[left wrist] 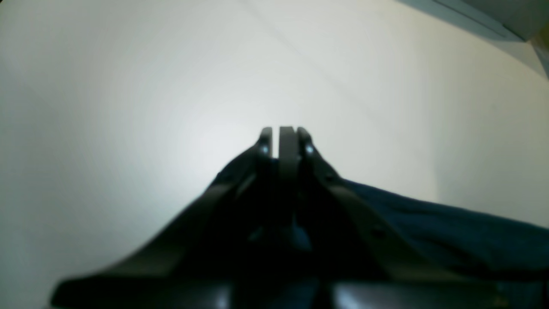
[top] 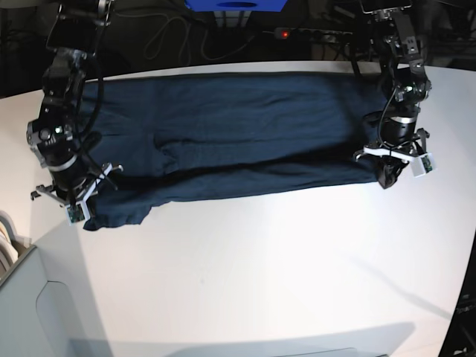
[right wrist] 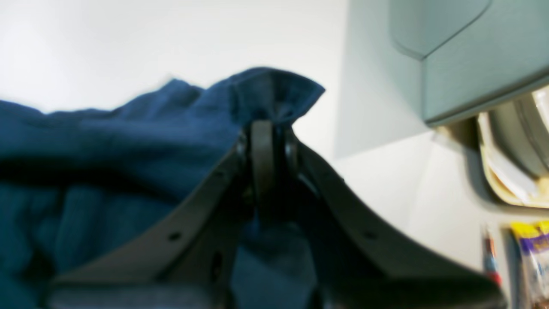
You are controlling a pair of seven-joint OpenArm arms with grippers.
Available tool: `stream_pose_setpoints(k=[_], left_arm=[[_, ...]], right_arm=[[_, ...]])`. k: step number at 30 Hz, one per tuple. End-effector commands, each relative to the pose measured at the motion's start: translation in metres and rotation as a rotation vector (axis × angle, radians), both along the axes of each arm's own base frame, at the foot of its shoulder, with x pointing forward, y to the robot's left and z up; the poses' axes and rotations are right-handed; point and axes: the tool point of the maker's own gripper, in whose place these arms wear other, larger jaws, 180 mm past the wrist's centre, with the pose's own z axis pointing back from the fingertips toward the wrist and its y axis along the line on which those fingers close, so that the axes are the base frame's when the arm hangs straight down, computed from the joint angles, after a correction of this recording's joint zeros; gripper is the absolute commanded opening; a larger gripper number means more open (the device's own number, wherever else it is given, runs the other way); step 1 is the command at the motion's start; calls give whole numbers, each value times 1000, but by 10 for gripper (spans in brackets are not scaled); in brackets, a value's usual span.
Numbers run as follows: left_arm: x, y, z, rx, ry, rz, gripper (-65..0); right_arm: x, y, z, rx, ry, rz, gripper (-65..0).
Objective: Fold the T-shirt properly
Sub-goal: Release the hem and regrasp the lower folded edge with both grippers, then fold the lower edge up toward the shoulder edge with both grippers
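The T-shirt point(top: 238, 137) lay spread as a wide dark navy band across the far half of the white tabletop point(top: 282, 268), folded lengthwise, with its near edge running left to right in the base view. The left pincer point(left wrist: 286, 133) was at the shirt's end on the right of the base view; its tips were drawn together, with navy cloth beside and beneath them, but whether they held cloth could not be told. The right pincer point(right wrist: 266, 128) was clamped on a raised fold of the T-shirt, with cloth bunched above its tips, at the corner on the left of the base view.
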Motion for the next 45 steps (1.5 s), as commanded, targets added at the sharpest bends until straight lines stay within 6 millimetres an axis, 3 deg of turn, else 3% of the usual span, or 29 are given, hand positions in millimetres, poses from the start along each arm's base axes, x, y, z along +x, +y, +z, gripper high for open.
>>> stream_pose_setpoints(k=[1, 7, 14, 24, 32, 39, 45], left_arm=[[6, 3, 18, 22, -59, -5, -650], [5, 2, 18, 22, -58, -7, -650], [-3, 4, 10, 28, -32, -5, -650], [-8, 21, 13, 42, -37, 36, -650], [-16, 21, 1, 38, 1, 37, -650], [-26, 20, -14, 29, 45, 39, -650], [-28, 22, -15, 28, 49, 44, -650]], right_arm=[[2, 4, 21, 0, -72, 15, -650], [-37, 9, 26, -18, -73, 10, -650], [-60, 7, -3, -16, 21, 7, -650], [-82, -21, -12, -41, 66, -66, -650], [-97, -10, -26, -50, 130, 10, -650], [-105, -10, -30, -53, 148, 13, -650], [-118, -5, -30, -51, 147, 34, -650]])
